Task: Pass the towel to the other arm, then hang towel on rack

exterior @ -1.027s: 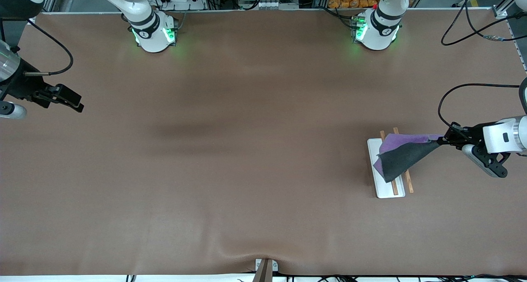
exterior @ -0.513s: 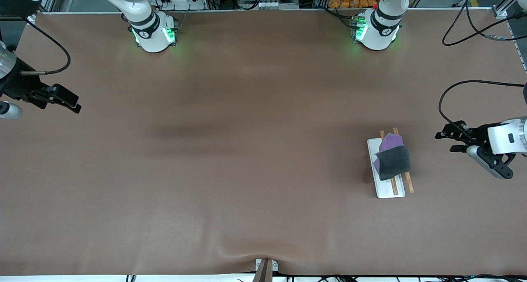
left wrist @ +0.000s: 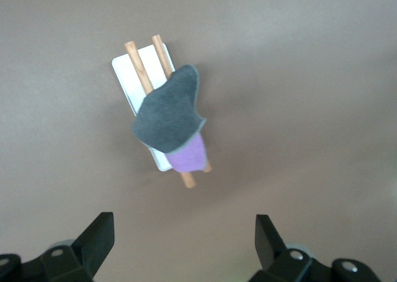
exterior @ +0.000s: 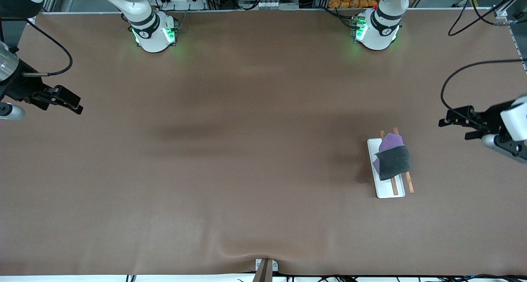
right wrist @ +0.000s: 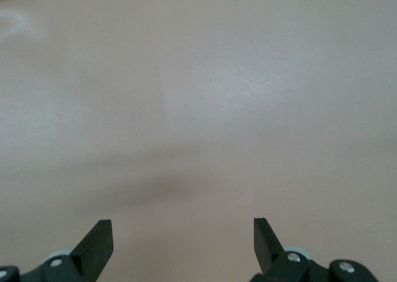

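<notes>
The towel (exterior: 393, 157), dark grey with a purple part showing, is draped across the two brown rods of the rack (exterior: 386, 190), toward the left arm's end of the table. It also shows in the left wrist view (left wrist: 169, 118), over the rack (left wrist: 127, 74). My left gripper (exterior: 446, 120) is open and empty above the table, beside the rack and apart from it; its fingertips (left wrist: 99, 232) stand wide apart. My right gripper (exterior: 76, 103) is open and empty at the right arm's end of the table, waiting; its fingertips (right wrist: 99, 235) frame bare table.
The brown table mat (exterior: 247, 150) has a raised wrinkle at its edge nearest the front camera (exterior: 265, 257). Black cables (exterior: 465, 74) hang by the left arm. The two arm bases (exterior: 154, 33) stand along the table's top edge.
My left gripper let go of the towel, which dropped and folded over the rods. The gripper then drew away from the rack toward the left arm's table end and rose.
</notes>
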`<state>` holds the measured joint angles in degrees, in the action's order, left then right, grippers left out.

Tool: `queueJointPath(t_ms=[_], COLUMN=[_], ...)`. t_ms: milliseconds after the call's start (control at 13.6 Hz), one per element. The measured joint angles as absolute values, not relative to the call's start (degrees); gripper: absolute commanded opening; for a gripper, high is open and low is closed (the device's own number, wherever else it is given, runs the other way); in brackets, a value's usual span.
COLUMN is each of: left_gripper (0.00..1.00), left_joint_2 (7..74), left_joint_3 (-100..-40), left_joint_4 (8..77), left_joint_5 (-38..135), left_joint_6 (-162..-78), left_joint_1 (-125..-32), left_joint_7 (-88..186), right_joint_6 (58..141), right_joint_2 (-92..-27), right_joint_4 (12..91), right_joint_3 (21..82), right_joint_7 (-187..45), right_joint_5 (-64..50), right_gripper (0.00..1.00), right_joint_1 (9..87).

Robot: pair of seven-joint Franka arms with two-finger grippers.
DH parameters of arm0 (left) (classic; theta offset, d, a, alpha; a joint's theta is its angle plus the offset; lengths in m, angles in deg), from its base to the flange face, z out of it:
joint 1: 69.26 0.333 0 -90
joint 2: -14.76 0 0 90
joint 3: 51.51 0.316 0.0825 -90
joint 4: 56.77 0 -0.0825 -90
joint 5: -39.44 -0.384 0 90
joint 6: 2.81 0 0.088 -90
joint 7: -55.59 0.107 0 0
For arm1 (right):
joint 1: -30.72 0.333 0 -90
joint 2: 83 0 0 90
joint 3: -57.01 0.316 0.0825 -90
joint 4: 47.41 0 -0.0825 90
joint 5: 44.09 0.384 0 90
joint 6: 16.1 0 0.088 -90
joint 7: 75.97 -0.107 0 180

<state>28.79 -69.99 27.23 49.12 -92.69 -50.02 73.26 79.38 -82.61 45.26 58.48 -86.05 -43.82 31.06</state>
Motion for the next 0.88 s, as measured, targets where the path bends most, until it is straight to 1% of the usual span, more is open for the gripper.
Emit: queueJointPath(t_ms=[293,587,880], left_gripper=[1.00,1.00,1.00], left_joint_2=[24.15,22.28,22.27], left_joint_3=[-75.66,-80.88,-81.31], left_joint_4=[27.02,26.32,24.08], left_joint_5=[48.58,40.53,39.60], left_joint_6=[-90.67,-90.63,-90.05], left_joint_1=[-50.14,-50.29,-49.89], left_joint_7=[55.14,47.88,47.50], right_joint_6=[79.19,79.10,79.04], right_joint_2=[-82.21,-82.17,-82.17], right_joint_4=[45.26,45.26,45.25], right_joint_3=[58.49,58.45,58.44], right_joint_7=[-86.15,-86.15,-86.20], right_joint_5=[-43.81,-43.81,-43.81], right_gripper=[1.00,1.00,1.00], right_joint_1=[31.06,31.06,31.06])
